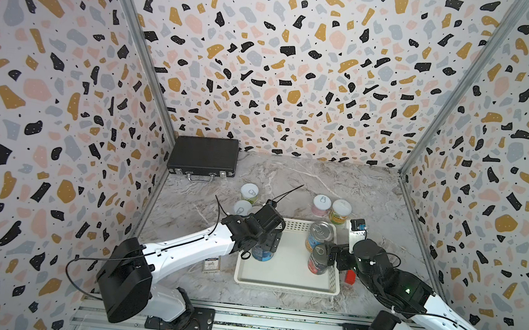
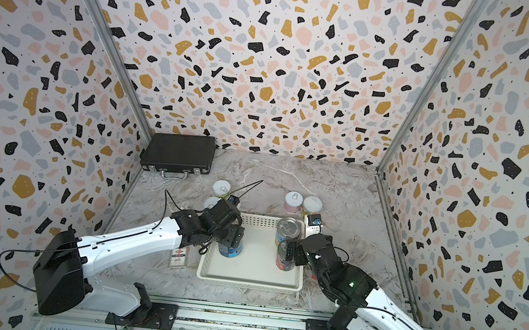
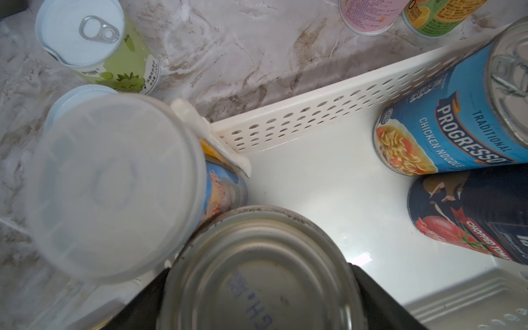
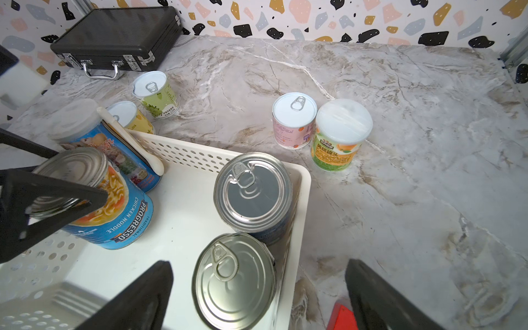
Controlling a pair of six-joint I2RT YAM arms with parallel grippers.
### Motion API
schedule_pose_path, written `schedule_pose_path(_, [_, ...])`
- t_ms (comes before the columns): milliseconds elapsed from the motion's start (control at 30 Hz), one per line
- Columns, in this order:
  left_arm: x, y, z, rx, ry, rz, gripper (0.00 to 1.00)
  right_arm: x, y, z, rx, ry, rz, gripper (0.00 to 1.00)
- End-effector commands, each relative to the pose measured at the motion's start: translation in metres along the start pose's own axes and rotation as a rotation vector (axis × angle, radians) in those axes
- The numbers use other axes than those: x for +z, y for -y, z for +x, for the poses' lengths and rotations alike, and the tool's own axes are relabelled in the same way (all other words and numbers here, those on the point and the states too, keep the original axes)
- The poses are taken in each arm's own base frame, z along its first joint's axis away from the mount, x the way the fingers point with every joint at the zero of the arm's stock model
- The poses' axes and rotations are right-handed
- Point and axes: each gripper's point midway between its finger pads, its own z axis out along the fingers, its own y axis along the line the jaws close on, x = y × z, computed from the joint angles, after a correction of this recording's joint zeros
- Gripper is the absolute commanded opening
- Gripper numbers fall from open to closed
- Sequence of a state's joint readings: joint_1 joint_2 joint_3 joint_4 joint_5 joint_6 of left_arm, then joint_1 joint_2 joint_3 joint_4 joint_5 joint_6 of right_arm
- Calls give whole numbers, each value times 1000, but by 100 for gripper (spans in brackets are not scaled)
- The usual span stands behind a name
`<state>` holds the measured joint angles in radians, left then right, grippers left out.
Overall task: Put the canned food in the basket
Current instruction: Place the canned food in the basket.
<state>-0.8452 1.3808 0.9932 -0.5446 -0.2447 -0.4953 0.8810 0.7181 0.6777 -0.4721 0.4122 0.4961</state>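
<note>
Marble bench (image 1: pixel 338 188), white basket (image 1: pixel 286 285), left tool (image 1: pixel 264 245) grasping blue soup can (image 4: pixel 114 217), right tool (image 4: pixel 257 294) released, near tomato can (image 4: pixel 234 280).

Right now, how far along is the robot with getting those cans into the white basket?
About halfway. Done: a soup can, a tomato can and, apparently, a plastic-lidded can stand in the basket; the open right gripper is near the tomato can. In hand: the left gripper grips a fourth can inside the basket. Left: the green can, yellow can, pink can and orange can on the table.
</note>
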Motion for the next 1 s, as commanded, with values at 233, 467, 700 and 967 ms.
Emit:
schedule_pose_path(233, [-22, -31, -28, -110, 164, -134, 42, -1, 2, -1, -12, -5, 10, 100])
schedule_pose_path(467, [-11, -40, -13, -167, 172, -146, 49, 2, 0, 0, -16, -14, 11, 100])
schedule_pose_path(700, [3, -45, -7, -188, 138, -199, 74, 2, -1, 1, -15, -20, 7, 100])
schedule_pose_path(967, [-5, -56, -7, -212, 155, -248, 100, 1, 2, 0, -16, -15, 19, 100])
